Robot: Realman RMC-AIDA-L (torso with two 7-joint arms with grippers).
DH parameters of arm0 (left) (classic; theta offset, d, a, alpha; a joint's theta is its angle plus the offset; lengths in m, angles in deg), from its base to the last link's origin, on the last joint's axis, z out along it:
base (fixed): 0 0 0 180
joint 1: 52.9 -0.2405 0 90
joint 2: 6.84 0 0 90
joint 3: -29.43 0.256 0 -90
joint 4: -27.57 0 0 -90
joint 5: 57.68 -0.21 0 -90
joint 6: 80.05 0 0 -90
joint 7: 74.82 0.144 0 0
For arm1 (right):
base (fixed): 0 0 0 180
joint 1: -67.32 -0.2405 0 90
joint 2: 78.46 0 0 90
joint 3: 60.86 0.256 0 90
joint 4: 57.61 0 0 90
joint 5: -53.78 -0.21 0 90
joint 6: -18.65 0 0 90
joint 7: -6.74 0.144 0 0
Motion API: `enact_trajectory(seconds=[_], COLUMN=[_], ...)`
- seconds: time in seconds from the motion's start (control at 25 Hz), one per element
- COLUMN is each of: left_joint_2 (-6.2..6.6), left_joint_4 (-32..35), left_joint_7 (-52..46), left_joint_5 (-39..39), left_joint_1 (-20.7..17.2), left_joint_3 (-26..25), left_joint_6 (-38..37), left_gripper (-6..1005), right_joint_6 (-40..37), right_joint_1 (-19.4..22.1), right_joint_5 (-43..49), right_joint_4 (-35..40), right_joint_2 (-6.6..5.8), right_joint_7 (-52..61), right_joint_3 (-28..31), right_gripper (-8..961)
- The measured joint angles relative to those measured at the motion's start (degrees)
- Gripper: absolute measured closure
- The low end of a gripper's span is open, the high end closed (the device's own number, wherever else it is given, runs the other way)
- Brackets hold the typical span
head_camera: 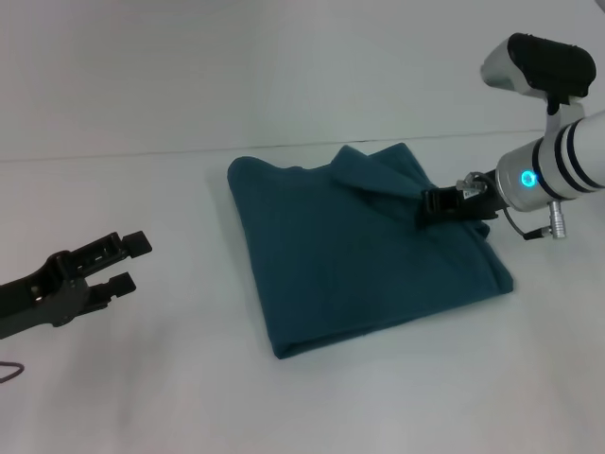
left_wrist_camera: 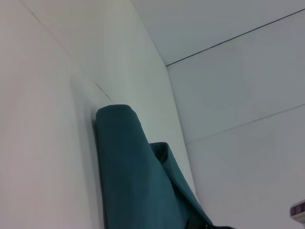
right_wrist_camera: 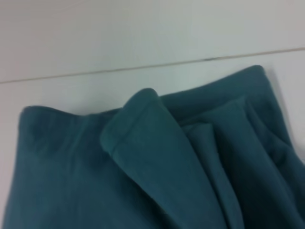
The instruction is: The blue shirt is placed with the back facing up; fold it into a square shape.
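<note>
1. The blue shirt (head_camera: 350, 255) lies in the middle of the white tabletop (head_camera: 142, 397), folded into a rough rectangle with its plain side up and no lettering showing.
2. Its near and left edges are fairly straight, and the near left corner shows stacked layers of cloth.
3. At the far right corner a flap of fabric is lifted and turned over toward the shirt's middle; the right wrist view shows this flap (right_wrist_camera: 152, 157) as a hemmed, rounded fold standing above the layers beneath it.
4. The right gripper (head_camera: 437, 204) reaches in from the right, over the shirt's far right part, its black tip at the base of the raised flap. Its jaws look pressed close together against the cloth there, but whether they actually pinch the fabric cannot be told.
5. The left gripper (head_camera: 130, 261) hovers above the bare tabletop well to the left of the shirt, clear of the fabric, its jaws parted with a visible gap and holding nothing.
6. In the left wrist view the shirt (left_wrist_camera: 133, 181) appears as a folded slab lying on the tabletop.
</note>
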Motion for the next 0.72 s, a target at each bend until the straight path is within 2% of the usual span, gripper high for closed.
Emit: enact_trajectory(seconds=[0.28, 0.6, 0.72], left_joint_2=[-0.09, -0.10, -0.10], left_joint_4=[-0.44, -0.54, -0.55], left_joint_7=[0.29, 0.33, 0.34], left_joint_5=[0.80, 0.87, 0.87], left_joint_1=[0.11, 0.12, 0.13], left_joint_3=[0.03, 0.04, 0.03], left_joint_6=[0.00, 0.00, -0.02], left_gripper=[41, 42, 42], right_joint_6=[0.42, 0.99, 0.43], right_joint_1=[-1.48, -1.87, -1.48], right_joint_5=[10.33, 10.77, 10.71], right_joint_4=[0.05, 0.91, 3.16], right_joint_2=[0.62, 0.98, 1.02], right_joint_7=[4.84, 4.61, 5.12], right_joint_3=[0.03, 0.20, 0.77], right_gripper=[788, 631, 501])
